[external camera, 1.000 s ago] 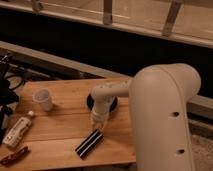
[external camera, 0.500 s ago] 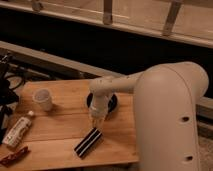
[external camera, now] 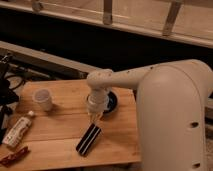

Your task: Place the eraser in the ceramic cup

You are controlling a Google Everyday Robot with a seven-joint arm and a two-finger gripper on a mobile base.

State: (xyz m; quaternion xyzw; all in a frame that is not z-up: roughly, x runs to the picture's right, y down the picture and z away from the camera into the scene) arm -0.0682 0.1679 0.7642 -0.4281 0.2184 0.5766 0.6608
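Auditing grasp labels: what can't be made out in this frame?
- Camera view: gripper sits just above the eraser; contact hidden by the wrist.
- Camera view: dark round object partly hidden behind that wrist.
- Camera view: dark equipment cut off by the left edge.
- Camera view: ceramic cup inside not visible.

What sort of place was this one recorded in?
Probably an office or café area: a wooden table beside a railed glass partition, holding a cup and bottle. The gripper hangs just above the eraser.

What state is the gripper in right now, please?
Gripper: pointing down over the far end of the eraser lying on the wooden table; closed; holding or not cannot be told.
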